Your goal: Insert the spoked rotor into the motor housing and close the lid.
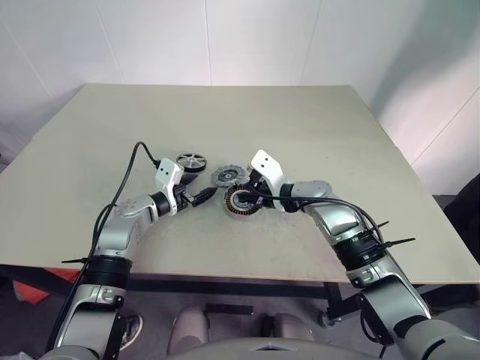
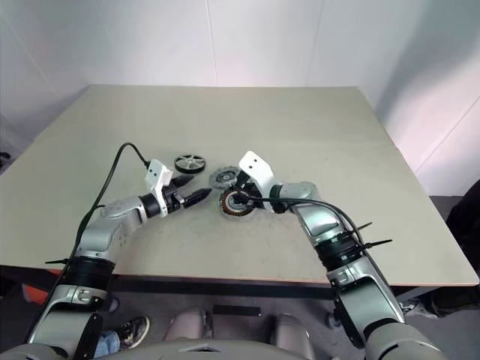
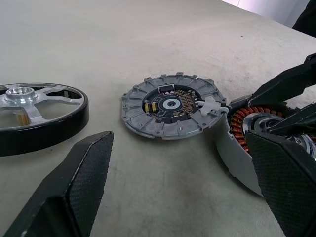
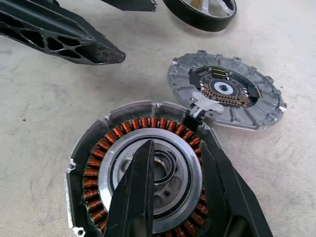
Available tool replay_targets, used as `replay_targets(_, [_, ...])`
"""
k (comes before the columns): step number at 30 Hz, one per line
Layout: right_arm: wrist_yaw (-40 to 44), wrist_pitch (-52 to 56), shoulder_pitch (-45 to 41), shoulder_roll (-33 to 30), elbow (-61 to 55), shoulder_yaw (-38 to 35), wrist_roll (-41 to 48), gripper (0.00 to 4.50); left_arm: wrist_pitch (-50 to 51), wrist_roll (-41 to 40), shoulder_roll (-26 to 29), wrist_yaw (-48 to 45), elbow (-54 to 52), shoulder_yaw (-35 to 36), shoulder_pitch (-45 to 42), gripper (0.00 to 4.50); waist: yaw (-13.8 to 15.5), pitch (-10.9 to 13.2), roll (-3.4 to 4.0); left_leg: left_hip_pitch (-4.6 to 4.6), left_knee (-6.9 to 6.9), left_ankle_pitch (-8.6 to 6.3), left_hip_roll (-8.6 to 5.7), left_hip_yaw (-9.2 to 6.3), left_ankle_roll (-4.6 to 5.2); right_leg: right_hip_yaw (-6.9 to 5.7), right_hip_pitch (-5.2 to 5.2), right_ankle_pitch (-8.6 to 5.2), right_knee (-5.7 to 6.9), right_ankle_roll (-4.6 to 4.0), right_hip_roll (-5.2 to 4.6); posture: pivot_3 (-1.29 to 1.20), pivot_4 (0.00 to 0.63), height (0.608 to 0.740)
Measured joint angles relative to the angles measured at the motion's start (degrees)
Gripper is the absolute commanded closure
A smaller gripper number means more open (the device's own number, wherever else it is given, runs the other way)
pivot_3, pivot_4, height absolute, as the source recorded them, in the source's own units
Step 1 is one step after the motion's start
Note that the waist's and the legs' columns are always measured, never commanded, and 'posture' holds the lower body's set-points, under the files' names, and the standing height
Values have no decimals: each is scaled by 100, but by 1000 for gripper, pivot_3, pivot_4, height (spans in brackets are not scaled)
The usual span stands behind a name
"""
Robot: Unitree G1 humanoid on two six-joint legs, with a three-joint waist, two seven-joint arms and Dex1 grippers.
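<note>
We see a pale beige table (image 1: 315, 127), its top matte and faintly scuffed. White wall panels (image 1: 225, 37) rise behind its far edge. Under its near edge, toward the left corner, a shoe (image 2: 133, 330) rests on grey floor (image 2: 247, 326).

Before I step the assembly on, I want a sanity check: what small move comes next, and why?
Probably close the right end effector on the motor housing's rim: it already sits over the housing, while the spoked rotor lies loose beside the lid.

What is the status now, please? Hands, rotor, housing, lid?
Left hand open, holding nothing. Right hand narrowed over housing centre, grip unclear. Rotor on table, not inserted. Lid off, beside housing. Nothing in the way.
</note>
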Motion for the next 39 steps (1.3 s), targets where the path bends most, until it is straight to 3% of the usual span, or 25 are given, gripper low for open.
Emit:
replay_targets(10, [4, 37, 191, -163, -262, 68, -26, 2902, -28, 2, 5, 0, 63, 1, -24, 0, 6, 0, 0, 14, 0, 0, -1, 0, 0, 1, 12, -16, -1, 28, 0, 0, 0, 740])
replay_targets(23, [29, 224, 209, -353, -433, -54, 76, 2902, -29, 7, 0, -4, 82, 0, -65, 0, 2, 0, -1, 11, -1, 0, 0, 0, 0, 2, 8, -1, -1, 2, 0, 0, 0, 740])
replay_targets(26, [26, 262, 181, -321, -439, -111, 115, 3535, -29, 8, 1, -6, 93, 0, -68, 0, 2, 0, 0, 8, -2, 0, 0, 0, 0, 2, 5, -1, -1, 2, 0, 0, 0, 740])
replay_targets(29, [28, 259, 133, -291, -439, -161, 124, 4485, -29, 10, 0, -7, 113, 0, -71, 0, 1, 0, 0, 6, -2, 0, 0, 0, 0, 2, 4, -1, -1, 1, 0, 0, 0, 740])
replay_targets(39, [68, 266, 117, -199, -440, -122, 121, 4485, -41, 14, 0, -3, 179, 0, -71, 0, 0, 0, 0, 4, -2, 0, 0, 0, 0, 2, 2, -1, -2, 1, 0, 0, 0, 740])
